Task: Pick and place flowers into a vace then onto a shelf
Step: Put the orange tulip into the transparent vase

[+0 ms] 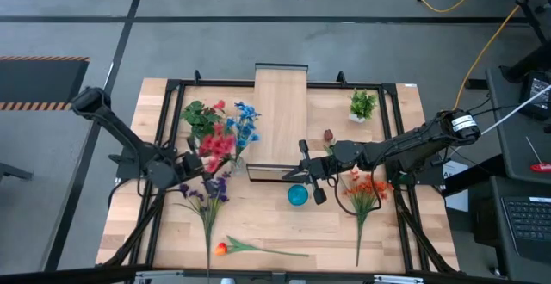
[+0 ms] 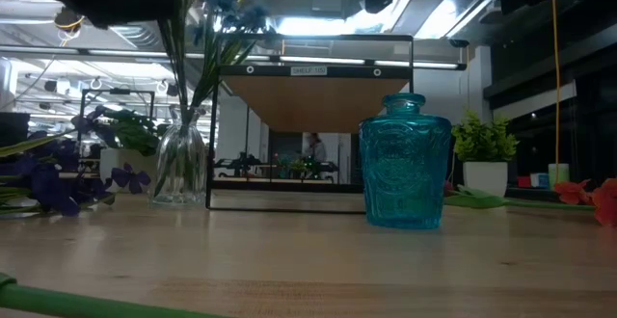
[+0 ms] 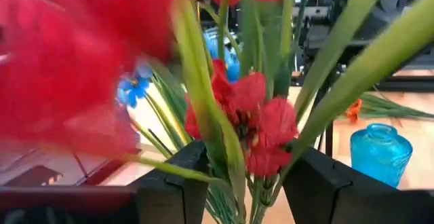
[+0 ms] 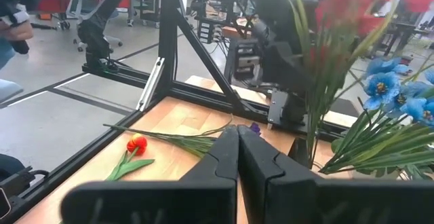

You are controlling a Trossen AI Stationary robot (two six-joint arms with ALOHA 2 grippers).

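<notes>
- Between the left gripper's (image 3: pixel 237 183) two dark fingers (image 3: pixel 173 183) stand the red flowers (image 1: pixel 219 144): bright crimson blooms on long green stems, filling the left wrist view.
- Jaws are parted there, one finger on each side of the stems with a little slack; I cannot tell whether either pad touches them.
- Those red stems drop into a clear glass vase (image 2: pixel 180 164), sharing it with the blue flowers (image 1: pixel 245 120), whose blooms spread just past the red ones on the far side from the gripper.
- Left arm reaches in from the table's left edge, bent at the elbow, wrist level and aimed at the bouquet.
- Just below that gripper on the tabletop lie the purple flowers (image 1: pixel 207 194), stem trailing toward the near edge.
- Beyond the bouquet sits the shelf (image 1: pixel 280 112), a light-wood board on a thin black frame.
- Right gripper (image 4: pixel 237 157) has its fingers pressed together on nothing; that arm stretches in low from the right and stops beside the shelf's near end.
- Just under its tip stands the blue glass vase (image 1: pixel 297 195), apart from it.
- Orange flowers (image 1: pixel 368 189) lie under the right arm's wrist, and a red-orange tulip (image 1: pixel 222 249) rests near the front edge, well apart from both grippers.
</notes>
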